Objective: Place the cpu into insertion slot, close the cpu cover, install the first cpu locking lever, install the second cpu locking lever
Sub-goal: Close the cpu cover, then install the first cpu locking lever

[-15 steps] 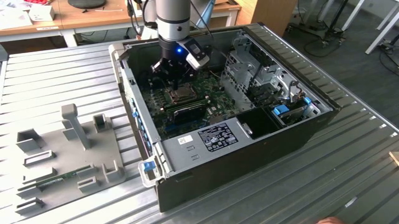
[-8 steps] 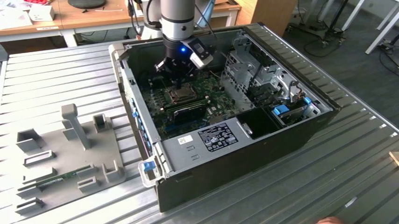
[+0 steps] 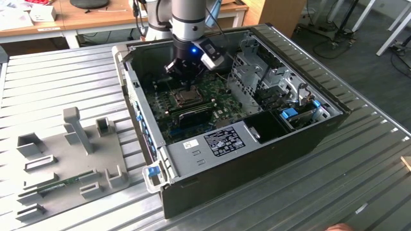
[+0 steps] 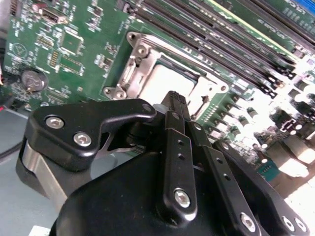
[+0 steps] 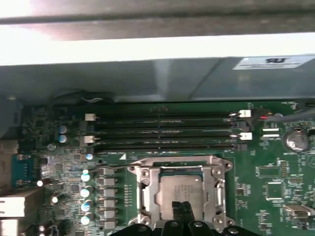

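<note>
Metal bench (image 3: 57,77), claw (image 5: 182,206) pointing down over cpu (image 5: 170,191)

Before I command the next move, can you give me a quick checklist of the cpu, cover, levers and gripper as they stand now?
1. The cpu is seated: ok. In the first wrist view its silver top lies level inside the cover's window.
2. The cpu cover is down: ok. Its frame lies flat around the chip.
3. The gripper is empty: ok. Its fingers are together and hold nothing.
4. Gripper position: ok. In both wrist views the tips are at the cover's edge, inside the computer case.
5. Tips touching the cover: cannot tell.
6. Locking levers latched: cannot tell. I cannot make out where they lie.
</note>
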You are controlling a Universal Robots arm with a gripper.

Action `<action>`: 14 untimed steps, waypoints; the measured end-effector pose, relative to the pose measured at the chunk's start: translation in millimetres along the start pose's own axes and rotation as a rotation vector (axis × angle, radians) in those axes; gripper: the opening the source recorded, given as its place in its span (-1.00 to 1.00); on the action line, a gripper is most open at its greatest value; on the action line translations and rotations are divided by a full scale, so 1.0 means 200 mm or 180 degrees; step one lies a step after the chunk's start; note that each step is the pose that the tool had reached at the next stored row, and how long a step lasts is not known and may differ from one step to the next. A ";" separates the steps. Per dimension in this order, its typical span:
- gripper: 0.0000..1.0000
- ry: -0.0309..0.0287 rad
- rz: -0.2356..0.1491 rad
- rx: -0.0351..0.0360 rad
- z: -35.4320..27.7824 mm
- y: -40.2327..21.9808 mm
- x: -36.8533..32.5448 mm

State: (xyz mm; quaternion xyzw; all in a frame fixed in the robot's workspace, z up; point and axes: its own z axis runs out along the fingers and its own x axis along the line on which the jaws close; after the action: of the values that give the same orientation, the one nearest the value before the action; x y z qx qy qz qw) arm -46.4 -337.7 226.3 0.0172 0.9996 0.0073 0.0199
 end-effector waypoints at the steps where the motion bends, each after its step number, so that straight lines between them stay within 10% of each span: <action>1: -0.80 0.0000 0.0000 0.0000 0.000 0.000 -0.007; 14: -0.80 0.0000 0.0000 0.0000 -0.017 0.001 -0.032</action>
State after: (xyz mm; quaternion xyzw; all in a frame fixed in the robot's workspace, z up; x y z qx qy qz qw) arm -40.1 -337.7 230.1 0.0173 0.9996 0.0072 0.0199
